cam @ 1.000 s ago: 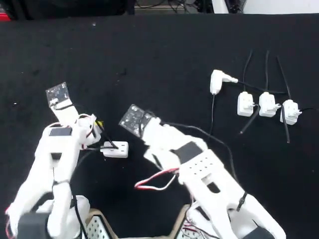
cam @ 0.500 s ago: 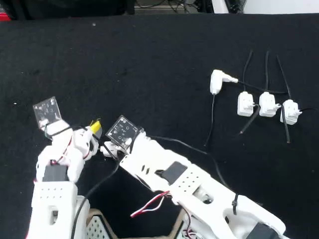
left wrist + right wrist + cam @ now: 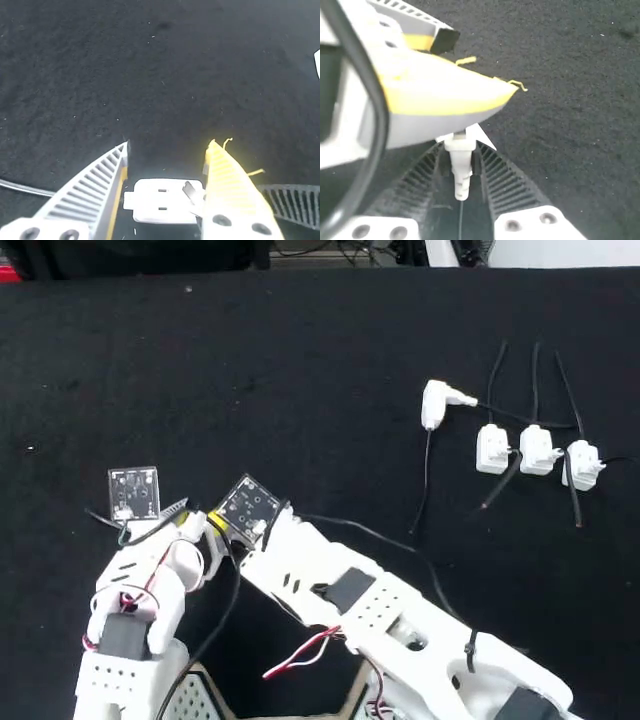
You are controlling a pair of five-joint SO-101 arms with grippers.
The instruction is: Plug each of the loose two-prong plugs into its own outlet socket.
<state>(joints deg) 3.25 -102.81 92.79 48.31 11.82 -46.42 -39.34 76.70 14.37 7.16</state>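
On the black table (image 3: pixel 300 340), the left gripper (image 3: pixel 168 145), part open, clamps a socket (image 3: pixel 162 200) by its sides to steady it, while the right gripper (image 3: pixel 461 150), nearly closed, pinches a plug (image 3: pixel 460 175) just beside it, seemingly lined up for insertion.

Both arms crouched at 7 o'clock, left gripper (image 3: pixel 167 145) clamped half-wide, right gripper (image 3: pixel 461 150) pinched narrow beside it.

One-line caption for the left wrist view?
Left gripper holds a white outlet socket, a plug's metal prong at its side, black table beyond.
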